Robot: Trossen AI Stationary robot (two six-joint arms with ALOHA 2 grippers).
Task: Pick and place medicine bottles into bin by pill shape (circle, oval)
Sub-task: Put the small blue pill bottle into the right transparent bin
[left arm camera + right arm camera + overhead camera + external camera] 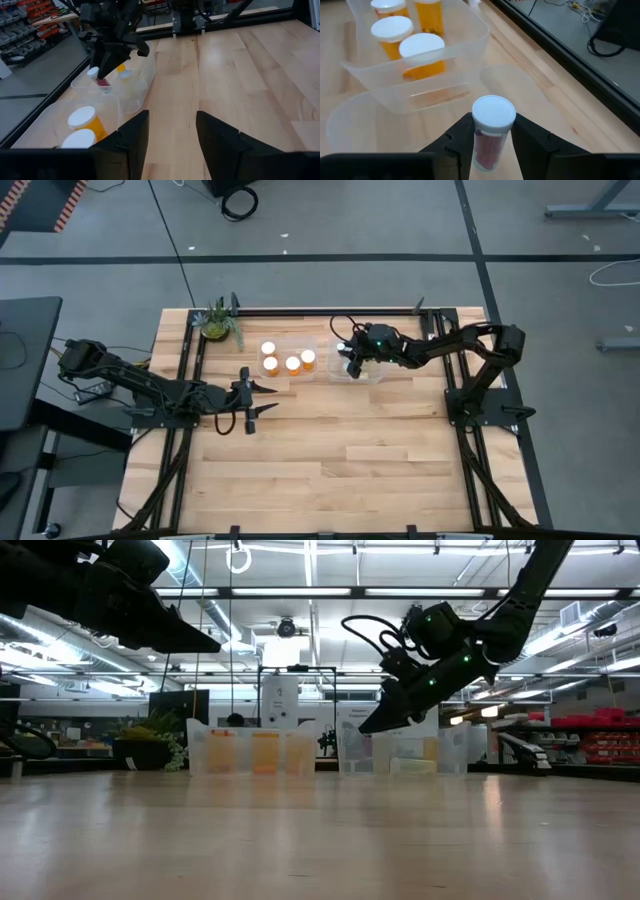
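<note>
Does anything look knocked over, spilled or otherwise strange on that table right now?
Nothing is spilled or tipped. Four orange bottles stand upright in the left clear bin. The one oddity: the bottle held by the right gripper over the other bin looks reddish inside, not orange.

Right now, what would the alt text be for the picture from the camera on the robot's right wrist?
The right gripper holds a small white-capped bottle with reddish contents upright between its two dark fingers, above a clear plastic bin. Beside it, another clear bin holds four amber bottles with white caps, all on a wooden table.
</note>
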